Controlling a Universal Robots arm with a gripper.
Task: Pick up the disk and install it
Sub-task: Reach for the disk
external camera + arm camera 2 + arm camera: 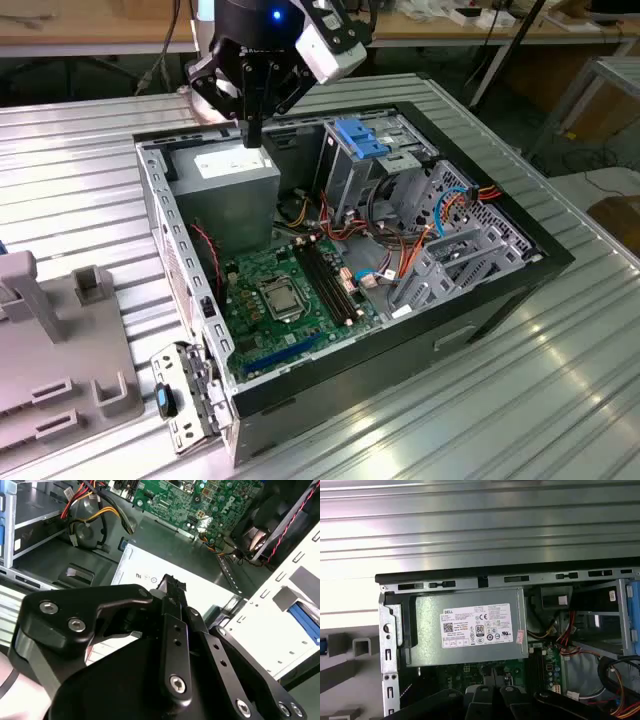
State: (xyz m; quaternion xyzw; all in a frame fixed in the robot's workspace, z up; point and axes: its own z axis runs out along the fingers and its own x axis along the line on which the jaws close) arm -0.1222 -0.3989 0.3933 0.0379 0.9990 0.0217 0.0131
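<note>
Holds hand (253, 143) closed, empty, above power supply (225, 190) in computer case (350, 372), toward surface's (500, 410) far edge. Gives white label (476, 626) in first wrist view; motherboard (280, 292), blue bracket (360, 138) in exterior view.

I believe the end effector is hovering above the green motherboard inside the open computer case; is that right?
Not quite: in the exterior view the end effector hovers above the grey power supply, not the motherboard, inside the open computer case.

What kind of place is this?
Probably a robot lab or workshop: an opened computer case sits on a ribbed metal table, the robot arm's tool hangs above it, and wooden workbenches stand behind.
</note>
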